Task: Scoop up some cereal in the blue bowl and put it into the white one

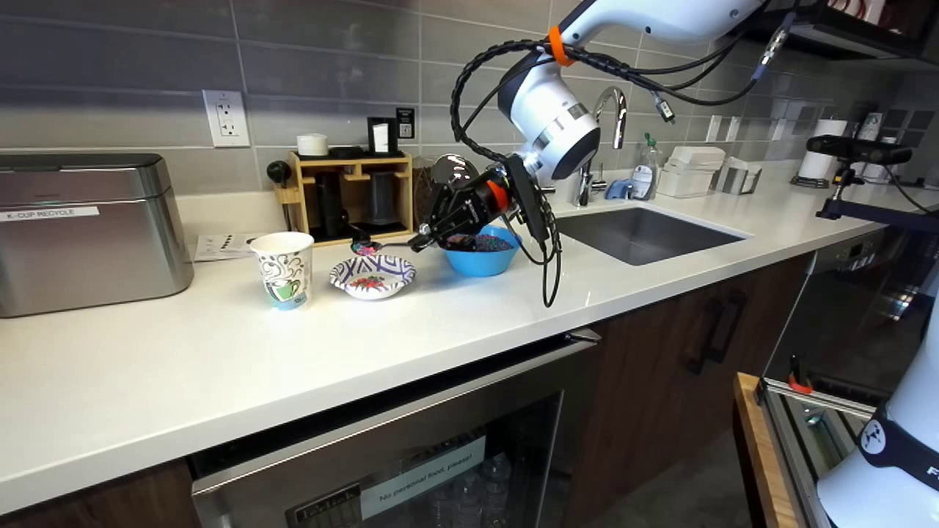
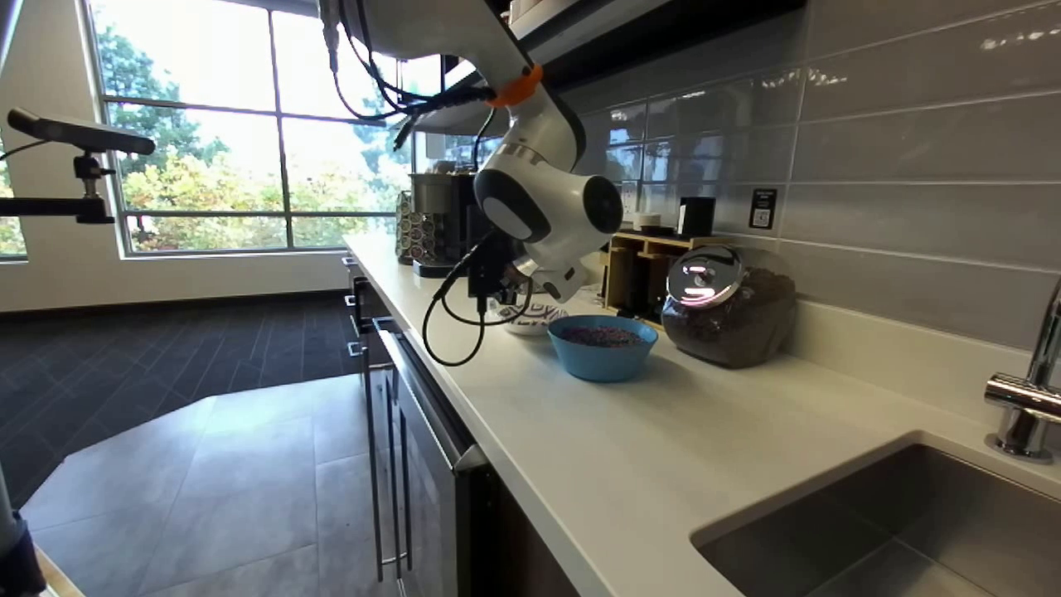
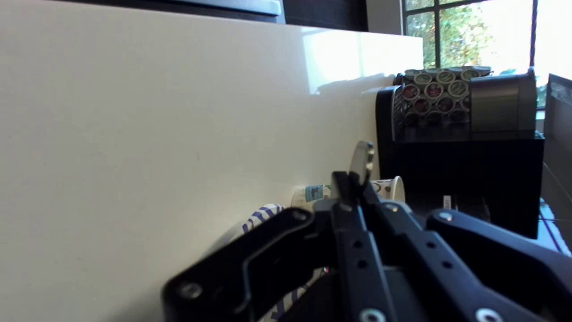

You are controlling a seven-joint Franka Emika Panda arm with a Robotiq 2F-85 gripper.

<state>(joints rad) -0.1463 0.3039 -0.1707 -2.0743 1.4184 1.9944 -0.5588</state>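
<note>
Pincer (image 1: pixel 419 240) grips a spoon (image 1: pixel 391 244) bearing cereal (image 1: pixel 364 249): scooping from the blue bowl (image 1: pixel 480 264) looks done, tipping this into the white bowl (image 1: pixel 394 273) at left seemingly remains.

My gripper (image 3: pixel 350 180) has a dull, smooth finish, while the spoon (image 3: pixel 363 162) shines like polished metal. The blue bowl (image 2: pixel 603 363) looks smooth and plastic; the white bowl (image 1: pixel 375 292) and the cup (image 1: pixel 285 268) look like paper. I see a glossy, smooth counter (image 1: pixel 455 315), a mirror-bright metal faucet (image 2: pixel 1024 398), a duller metal sink (image 1: pixel 649 235) and a wooden rack (image 1: pixel 357 196).
</note>
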